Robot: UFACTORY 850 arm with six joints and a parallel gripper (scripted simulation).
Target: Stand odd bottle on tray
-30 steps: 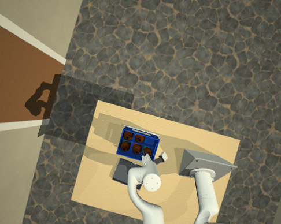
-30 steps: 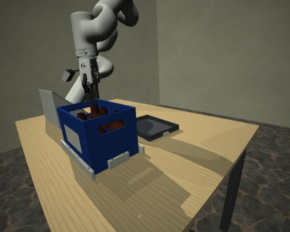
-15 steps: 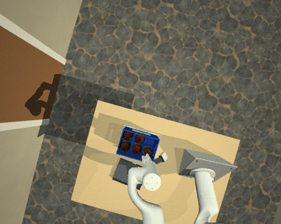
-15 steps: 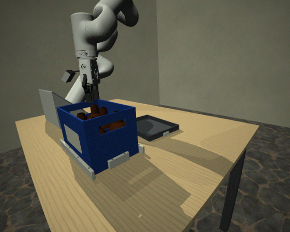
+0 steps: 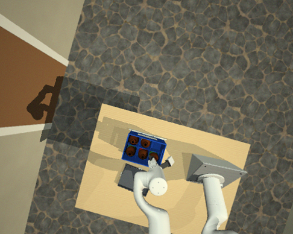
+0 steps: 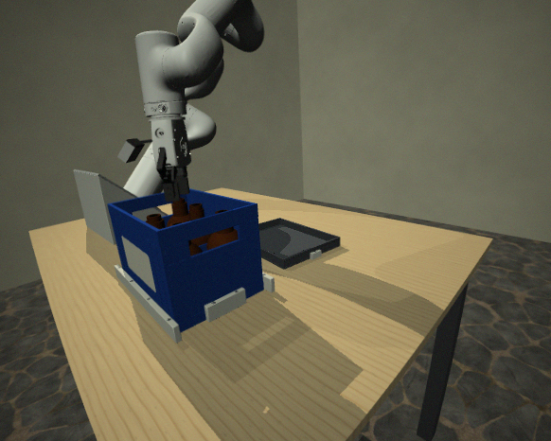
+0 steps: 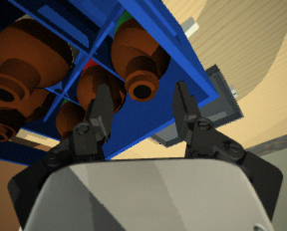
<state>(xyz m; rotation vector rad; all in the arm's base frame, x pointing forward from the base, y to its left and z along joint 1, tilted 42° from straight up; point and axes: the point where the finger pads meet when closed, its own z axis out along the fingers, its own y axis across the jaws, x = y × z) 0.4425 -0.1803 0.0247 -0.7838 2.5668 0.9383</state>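
The blue crate [image 5: 145,162] [image 6: 213,279] [image 7: 196,85] holds five brown bottles. Four are a bottle [image 5: 133,140], a second [image 5: 145,143], a third [image 5: 131,151] and a fourth [image 5: 142,154]. The fifth, a corner bottle [image 5: 155,157] [image 6: 180,208] [image 7: 142,75], stands nearest the arm. My gripper [image 5: 151,158] [image 6: 176,191] [image 7: 142,95] is open, pointing down just above that bottle. Its mouth appears between the fingertips in the wrist view, with gaps on both sides. The dark grey tray [image 5: 128,176] [image 6: 303,238] is empty where visible; the arm hides part of it.
One crate compartment [image 5: 157,146] is empty. Crate walls and dividers stand close around the gripper. Light grey stops [image 6: 226,304] sit at the crate's foot. A large grey slanted stand [image 5: 195,165] [image 6: 95,203] carries the arm on the wooden table [image 5: 88,192] [image 6: 402,251].
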